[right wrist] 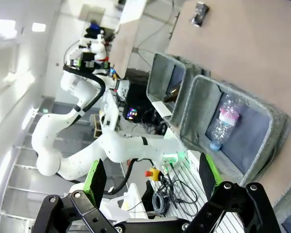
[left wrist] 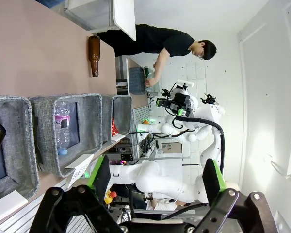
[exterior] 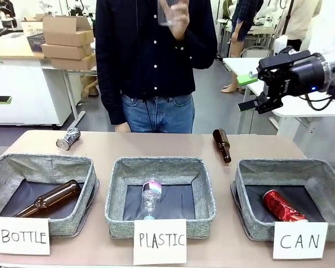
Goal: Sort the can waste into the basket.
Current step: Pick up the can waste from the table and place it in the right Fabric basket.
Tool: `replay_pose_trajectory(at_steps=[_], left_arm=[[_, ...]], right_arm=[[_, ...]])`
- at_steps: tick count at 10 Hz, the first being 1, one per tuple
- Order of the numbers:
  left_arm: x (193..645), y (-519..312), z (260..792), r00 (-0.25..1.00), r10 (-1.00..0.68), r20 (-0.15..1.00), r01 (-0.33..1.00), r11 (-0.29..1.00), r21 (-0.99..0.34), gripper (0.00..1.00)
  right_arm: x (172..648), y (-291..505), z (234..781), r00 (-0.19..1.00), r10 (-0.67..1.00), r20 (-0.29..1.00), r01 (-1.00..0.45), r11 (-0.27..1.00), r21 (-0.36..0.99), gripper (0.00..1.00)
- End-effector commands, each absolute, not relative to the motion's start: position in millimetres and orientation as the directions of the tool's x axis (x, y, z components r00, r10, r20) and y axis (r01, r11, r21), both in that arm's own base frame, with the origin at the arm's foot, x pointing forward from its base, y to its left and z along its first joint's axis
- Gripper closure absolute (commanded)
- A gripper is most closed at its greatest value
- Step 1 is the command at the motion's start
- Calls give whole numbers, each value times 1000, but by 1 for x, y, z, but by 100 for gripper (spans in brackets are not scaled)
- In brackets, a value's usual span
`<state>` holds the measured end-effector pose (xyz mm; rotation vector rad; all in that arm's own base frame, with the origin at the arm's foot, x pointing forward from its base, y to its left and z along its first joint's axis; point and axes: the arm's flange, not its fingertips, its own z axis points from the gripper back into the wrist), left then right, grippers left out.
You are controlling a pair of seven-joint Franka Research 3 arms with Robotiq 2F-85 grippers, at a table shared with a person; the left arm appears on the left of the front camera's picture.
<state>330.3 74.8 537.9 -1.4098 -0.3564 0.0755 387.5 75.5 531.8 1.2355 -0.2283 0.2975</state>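
Note:
A dark silvery can (exterior: 68,138) lies on its side on the table at the far left, behind the BOTTLE bin; the right wrist view shows this can (right wrist: 200,13) too. A bright red can (exterior: 283,205) lies inside the grey basket (exterior: 243,192) labelled CAN at the right, and the basket (left wrist: 122,108) and the red can (left wrist: 114,129) also appear in the left wrist view. My right gripper (exterior: 257,105) hangs open and empty high above the table's right side. Its fingers (right wrist: 95,178) stand wide apart. My left gripper (left wrist: 155,177) is open with nothing between its pads.
The grey PLASTIC bin (exterior: 114,192) holds a clear bottle (exterior: 151,196). The BOTTLE bin (exterior: 0,173) holds a brown bottle (exterior: 49,200). Another brown bottle (exterior: 222,145) lies on the table behind the basket. A person stands at the far side, one hand (exterior: 178,17) raised with a clear container.

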Motion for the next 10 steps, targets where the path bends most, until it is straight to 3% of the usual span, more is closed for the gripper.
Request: replay_pose_trajectory(at_steps=[1,10], left_arm=[[330,74,539,940,259,221,187,148,-971,0],[330,75,538,945,261,199,158,167,-973,0]], right_arm=[[390,71,537,943,105,315,-332,297,895,0],[390,71,537,943,105,315,-332,297,895,0]])
